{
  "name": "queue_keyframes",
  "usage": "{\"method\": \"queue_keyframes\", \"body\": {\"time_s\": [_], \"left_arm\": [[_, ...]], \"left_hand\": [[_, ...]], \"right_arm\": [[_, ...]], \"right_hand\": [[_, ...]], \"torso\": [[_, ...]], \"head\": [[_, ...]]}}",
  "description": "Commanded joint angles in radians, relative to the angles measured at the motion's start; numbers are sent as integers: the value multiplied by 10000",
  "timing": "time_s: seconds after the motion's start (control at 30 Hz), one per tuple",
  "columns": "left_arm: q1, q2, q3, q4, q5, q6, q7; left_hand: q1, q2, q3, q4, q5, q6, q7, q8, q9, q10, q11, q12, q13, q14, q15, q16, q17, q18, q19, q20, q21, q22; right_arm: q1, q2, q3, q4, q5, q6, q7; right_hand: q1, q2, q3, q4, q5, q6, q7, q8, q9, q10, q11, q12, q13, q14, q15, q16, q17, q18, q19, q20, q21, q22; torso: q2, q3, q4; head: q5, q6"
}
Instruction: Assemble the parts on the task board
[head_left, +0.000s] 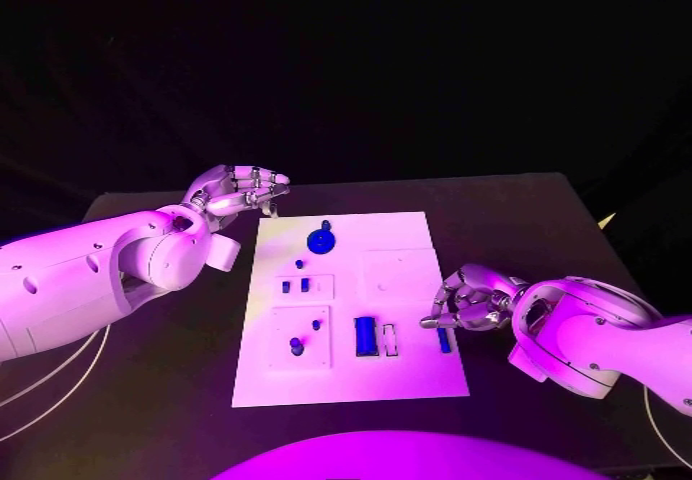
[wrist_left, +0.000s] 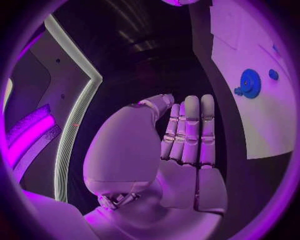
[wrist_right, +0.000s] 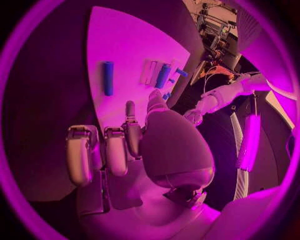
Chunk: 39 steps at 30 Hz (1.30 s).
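Observation:
The white task board (head_left: 346, 385) (wrist_left: 240, 35) (wrist_right: 125, 40) lies mid-table. A blue gear (head_left: 320, 240) (wrist_left: 250, 83) sits near its far edge, with small blue pegs (head_left: 296, 285) below it. A long blue bar (head_left: 365, 335) (wrist_right: 162, 76) stands beside a white slot. Another blue bar (head_left: 444, 340) (wrist_right: 108, 77) lies loose at the board's right edge. My right hand (head_left: 469, 300) (wrist_right: 125, 145) hovers just beyond that bar with its fingers curled and nothing in them. My left hand (head_left: 238, 190) (wrist_left: 187, 135) is off the board's far left corner, its fingers straight, holding nothing.
Two more small blue pieces (head_left: 299, 343) stand in the near left recess of the board. Bare black table (head_left: 173, 380) surrounds the board on all sides. Thin cables (head_left: 43, 385) trail off the table's left edge.

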Motion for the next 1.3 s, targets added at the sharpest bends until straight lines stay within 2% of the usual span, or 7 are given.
{"method": "queue_keyframes", "body": {"time_s": [0.03, 0.23, 0.43, 1.03, 1.13, 1.3], "left_arm": [[6, 25, 6, 33, -16, 141, 129], [5, 16, 6, 49, -16, 135, 149], [5, 10, 6, 54, -16, 140, 161], [5, -11, 6, 45, -17, 150, 141], [5, -9, 6, 39, -17, 151, 136], [5, -3, 6, 40, -27, 150, 141]], "left_hand": [[-61, 15, -14, -52, -34, -67, 15, 26, 9, -73, 31, 34, -13, -39, -9, 68, 16, 126, -80, -2, -59, -13], [-61, 15, -14, -52, -34, -67, 15, 26, 9, -73, 31, 34, -13, -39, -9, 68, 16, 126, -80, -2, -59, -13], [-61, 15, -14, -52, -34, -67, 15, 26, 9, -73, 31, 34, -13, -39, -9, 68, 16, 126, -80, -2, -59, -13], [-70, 12, -18, -53, -35, -84, 19, 37, 10, -82, 34, 53, -13, -49, -5, 81, 18, 126, -86, 3, -62, -12], [-70, 12, -18, -53, -35, -84, 19, 37, 10, -82, 34, 53, -13, -49, -5, 81, 18, 126, -86, 3, -62, -12], [-70, 12, -18, -53, -35, -84, 19, 37, 10, -82, 34, 53, -13, -49, -5, 81, 18, 126, -86, 3, -62, -12]], "right_arm": [[-81, -231, -27, 2, -665, 392, 1], [-422, -505, -49, 43, -1616, 347, -236], [-602, -514, -59, 48, -2158, 322, -466], [-722, -125, -63, -93, -2369, 250, -614], [-726, -28, -63, -145, -2375, 423, -661], [-777, 167, -64, -270, -2376, 1105, -937]], "right_hand": [[89, -13, -2, -41, -69, -10, 44, -40, -10, 191, -42, 241, 960, 757, 56, 87, 1203, -95, 779, 86, 98, 2463], [119, -32, -37, -14, -149, 88, 32, -34, -3, 239, -46, 332, 1033, 779, 59, 139, 1306, -116, 822, 96, 202, 2492], [128, -39, -62, -1, -178, 191, 7, -8, 11, 247, -62, 350, 1049, 780, 50, 144, 1312, -117, 824, 96, 207, 2493], [129, -14, -107, 9, -191, 447, -82, 96, 80, 251, -132, 361, 1069, 778, 1, 149, 1317, -122, 836, 69, 237, 2501], [152, 14, -104, 4, -177, 506, -110, 128, 104, 257, -155, 370, 1079, 780, -17, 154, 1329, -123, 838, 57, 242, 2503], [221, 40, -90, -16, -209, 517, -130, 137, 120, 207, -174, 283, 1018, 765, -34, 124, 1265, -99, 791, 42, 130, 2471]], "torso": [[5, 4, 2], [9, 14, -3], [11, 12, 17], [13, 7, 21], [12, 4, 15], [10, 7, 17]], "head": [[-76, 9], [-138, 29], [-151, -10], [-105, -40], [-101, -34], [-82, -22]]}}
